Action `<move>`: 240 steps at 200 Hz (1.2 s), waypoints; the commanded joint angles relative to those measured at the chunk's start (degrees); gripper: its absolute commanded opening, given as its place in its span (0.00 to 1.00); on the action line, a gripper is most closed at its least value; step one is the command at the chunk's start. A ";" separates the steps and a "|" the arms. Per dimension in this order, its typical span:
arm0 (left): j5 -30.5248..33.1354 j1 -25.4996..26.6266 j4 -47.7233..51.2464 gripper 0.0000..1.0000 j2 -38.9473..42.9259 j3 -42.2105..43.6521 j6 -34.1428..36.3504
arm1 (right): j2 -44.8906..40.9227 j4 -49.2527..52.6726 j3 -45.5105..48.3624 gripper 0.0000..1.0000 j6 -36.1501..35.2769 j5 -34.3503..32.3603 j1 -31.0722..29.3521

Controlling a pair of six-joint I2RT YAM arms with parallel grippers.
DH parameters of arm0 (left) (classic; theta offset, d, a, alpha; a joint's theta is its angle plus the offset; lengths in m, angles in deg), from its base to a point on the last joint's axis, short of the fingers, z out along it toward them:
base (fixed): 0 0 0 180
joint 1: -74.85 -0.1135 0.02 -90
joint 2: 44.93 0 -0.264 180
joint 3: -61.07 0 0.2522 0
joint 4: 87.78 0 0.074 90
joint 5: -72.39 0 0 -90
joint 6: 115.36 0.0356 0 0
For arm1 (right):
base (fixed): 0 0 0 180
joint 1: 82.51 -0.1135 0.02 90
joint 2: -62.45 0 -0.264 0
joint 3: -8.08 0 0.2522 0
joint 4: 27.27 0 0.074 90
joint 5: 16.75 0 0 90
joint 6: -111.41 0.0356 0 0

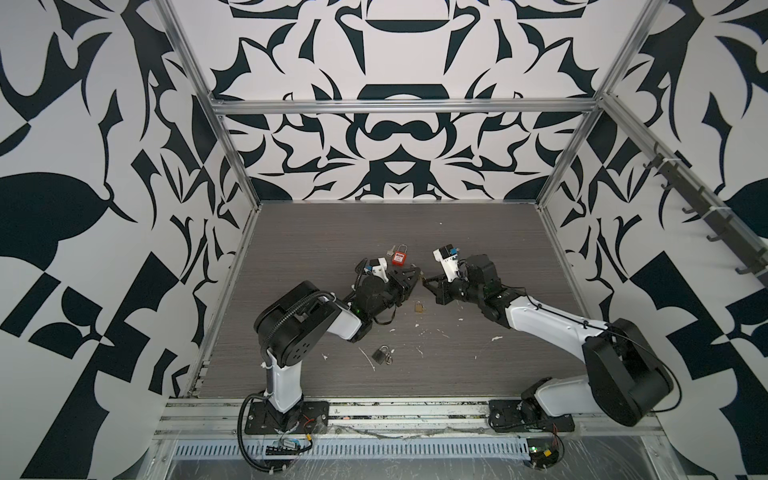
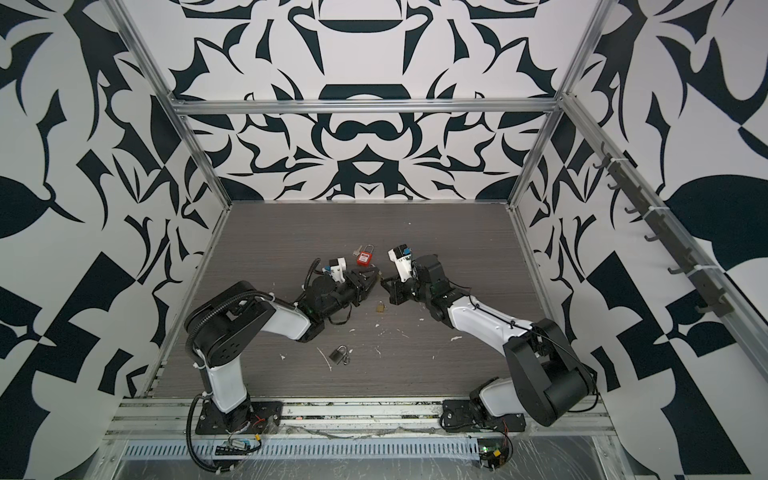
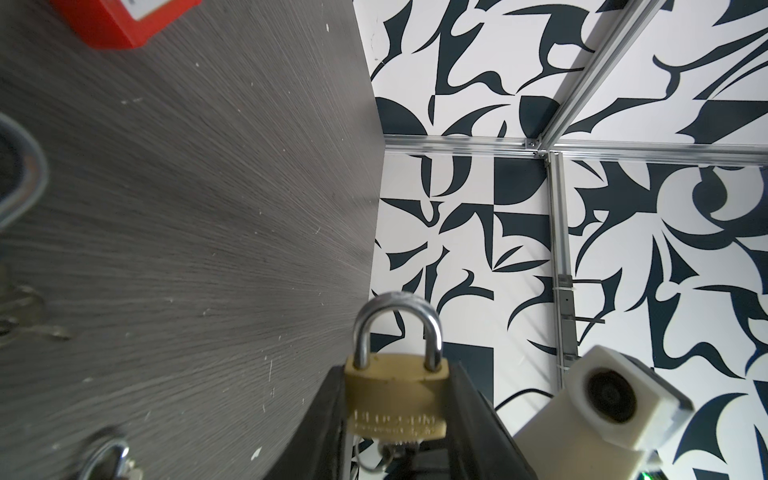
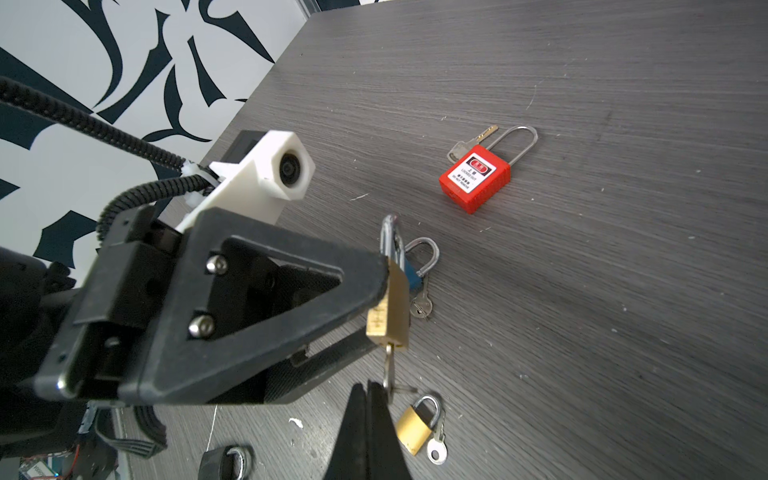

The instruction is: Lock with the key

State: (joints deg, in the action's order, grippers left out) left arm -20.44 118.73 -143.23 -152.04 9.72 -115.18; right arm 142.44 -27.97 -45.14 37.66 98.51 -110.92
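My left gripper [image 1: 415, 276] is shut on a small brass padlock [image 3: 399, 395], holding its body between both fingers above the table, with the silver shackle pushed down into the body. A silver key [image 4: 388, 370] sticks out of the padlock's underside with a thin ring on its end. The key also shows blurred in the left wrist view. My right gripper [image 4: 368, 388] faces the left one, its fingers pressed together. Its tips lie right beside the key's head, and the key shows along the outside of one finger. I cannot tell whether they touch.
On the grey table lie a red padlock [image 1: 399, 258] with a key [image 1: 389, 250], a second brass padlock [image 1: 419, 307] with key, a dark padlock [image 1: 380, 354] nearer the front, and a blue padlock [image 4: 413, 278] below the left gripper. Patterned walls enclose the table.
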 commanded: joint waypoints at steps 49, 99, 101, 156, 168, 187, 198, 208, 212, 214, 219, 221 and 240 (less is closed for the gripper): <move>-0.16 -0.18 -2.29 0.00 1.18 0.41 0.04 | -1.60 -0.84 -1.85 0.00 -1.22 -0.08 -0.42; -0.33 -3.06 1.61 0.00 4.21 -0.05 3.15 | -6.27 3.03 1.39 0.00 -1.42 1.76 -0.68; -0.33 -3.26 1.93 0.00 4.37 -0.10 3.22 | -6.67 3.23 1.60 0.00 -1.40 1.82 -0.73; -2.91 -6.12 6.95 0.00 5.51 -3.81 6.15 | -15.88 5.07 8.00 0.05 0.91 -0.46 -1.37; -4.43 -6.08 9.99 0.00 5.89 -4.80 7.60 | -16.83 4.28 7.59 0.13 0.98 -1.54 -1.39; -5.19 -5.82 13.42 0.00 7.21 -5.14 9.68 | -16.69 1.13 6.33 0.25 1.27 -3.79 -1.36; -5.29 -5.78 15.02 0.00 8.22 -4.99 10.55 | -15.59 -0.98 5.45 0.28 1.61 -5.02 -1.39; -5.40 -5.73 16.70 0.00 9.27 -4.93 11.37 | -13.99 -2.07 4.28 0.30 2.27 -6.14 -1.39; -5.43 -5.65 17.40 0.00 9.73 -4.87 11.66 | -13.12 -2.22 3.61 0.31 2.42 -6.26 -1.39; -5.43 -5.65 17.81 0.00 9.88 -4.87 11.85 | -12.69 -2.24 3.27 0.31 2.50 -6.29 -1.35; -5.64 -5.65 18.68 0.00 10.33 -4.93 12.16 | -11.56 -2.09 2.32 0.31 2.76 -6.22 -1.36; -5.68 -5.65 19.07 0.00 10.47 -4.99 12.33 | -11.11 -2.07 1.90 0.32 2.94 -6.02 -1.32; -6.25 -5.56 21.36 0.00 11.47 -5.13 13.09 | -7.09 -2.35 -1.19 0.33 3.74 -2.93 -1.36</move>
State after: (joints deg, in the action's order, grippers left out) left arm -25.49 112.98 -125.11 -143.21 6.01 -104.74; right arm 131.97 -26.31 -41.27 39.76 94.47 -112.03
